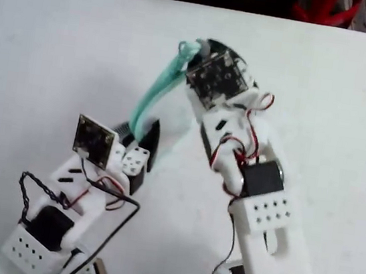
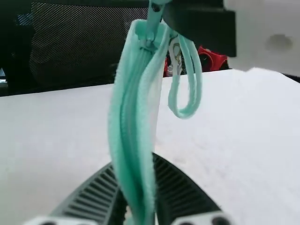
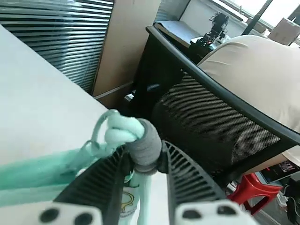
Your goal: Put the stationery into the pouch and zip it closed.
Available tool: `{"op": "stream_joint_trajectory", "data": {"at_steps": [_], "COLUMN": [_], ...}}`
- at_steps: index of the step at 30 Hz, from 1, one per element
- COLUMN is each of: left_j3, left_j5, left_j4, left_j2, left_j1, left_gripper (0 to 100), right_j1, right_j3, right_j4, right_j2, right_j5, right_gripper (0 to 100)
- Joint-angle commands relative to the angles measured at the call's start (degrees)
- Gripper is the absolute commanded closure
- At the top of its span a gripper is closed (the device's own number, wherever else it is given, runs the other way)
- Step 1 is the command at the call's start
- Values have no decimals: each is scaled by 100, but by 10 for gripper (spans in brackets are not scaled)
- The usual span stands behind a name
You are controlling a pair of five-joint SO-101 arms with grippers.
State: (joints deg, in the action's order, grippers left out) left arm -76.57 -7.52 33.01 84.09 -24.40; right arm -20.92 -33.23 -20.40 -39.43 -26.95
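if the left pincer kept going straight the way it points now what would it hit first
The left pincer is shut on the green pouch, which runs on along that line. Past it, the first thing would likely be the right pincer gripping the far end, though depth is unclear.

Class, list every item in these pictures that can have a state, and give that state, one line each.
Mint green fabric zip pouch: held up between both grippers, zip closed along the length that shows.
Mint loop strap: hanging loose.
Grey tab at the pouch's end: pinched.
Left gripper: fingers shut on the pouch.
Right gripper: fingers shut on the grey tab.
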Motion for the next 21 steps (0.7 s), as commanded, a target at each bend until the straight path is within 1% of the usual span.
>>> {"op": "stream_joint_trajectory", "data": {"at_steps": [1, 4, 9, 16, 21], "left_j3": [18, 18, 18, 18, 18], "left_j5": [18, 18, 18, 18, 26], "left_j4": [62, 62, 62, 62, 62], "left_j2": [-66, -66, -66, -66, -66], "left_j1": [-57, -66, -66, -66, -66], "left_gripper": [978, 978, 978, 978, 978], "right_j1": [576, 927, 1297, 1648, 1815], "right_j3": [738, 1301, 2022, 2857, 3095], "right_j4": [514, 444, 356, 338, 321], "right_j2": [409, 1059, 1895, 2756, 3275], "right_j5": [62, 62, 62, 70, 70], "right_gripper": [981, 981, 981, 981, 981]}}
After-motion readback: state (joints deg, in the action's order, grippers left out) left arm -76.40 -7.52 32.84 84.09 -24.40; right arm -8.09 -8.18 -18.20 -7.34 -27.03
